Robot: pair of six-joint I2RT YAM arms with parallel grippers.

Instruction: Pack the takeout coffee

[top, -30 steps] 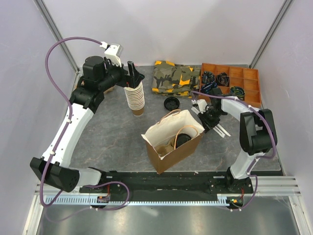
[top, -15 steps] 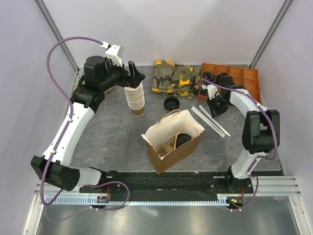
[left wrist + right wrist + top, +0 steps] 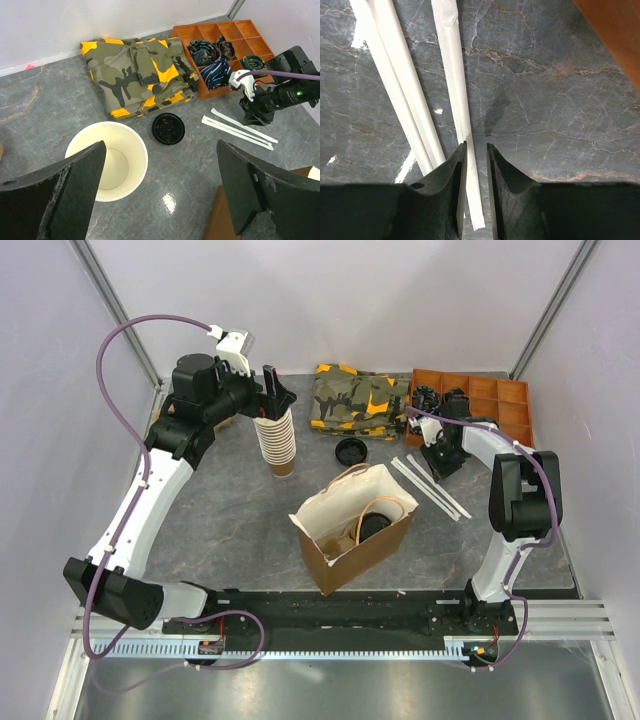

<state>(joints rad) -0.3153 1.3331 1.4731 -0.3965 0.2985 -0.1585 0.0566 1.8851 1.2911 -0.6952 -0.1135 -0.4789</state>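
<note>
Seen only from above: the takeout coffee [image 3: 374, 526], already down inside the brown paper bag [image 3: 355, 560] at the near middle of the counter [image 3: 220, 510], black lid up, tan bag handles looped over it (cup wall hidden, so upright or leaning hard to say). Presumably light if empty, heavier and prone to sloshing if filled. Thin paper wall, easily dented by a hard squeeze. Press-fit lid, apt to pop off under a sideways pinch. Best taken around the body just below the lid, close to the stiff rolled rim, with gentle pressure and kept upright. Never to be lifted by the lid alone.

Left gripper [image 3: 270, 395] spread wide, holding nothing, hovering over the tall stack of lidless cups [image 3: 107, 160] at the far left.

Right gripper [image 3: 476, 150] down at the counter beside the orange tray [image 3: 505, 400], narrowed to a thin slot around one of the paper-wrapped straws [image 3: 452, 75]. A sliver of counter showing beside the wrapper, so seemingly not yet clamped (hard to be sure). Other straws lying just alongside.

Elsewhere: a loose black lid [image 3: 168, 128] between stack and straws, and folded camouflage cloth [image 3: 145, 75] behind it.

By the look of things, coffee packed and a straw probably the next item for the bag.
</note>
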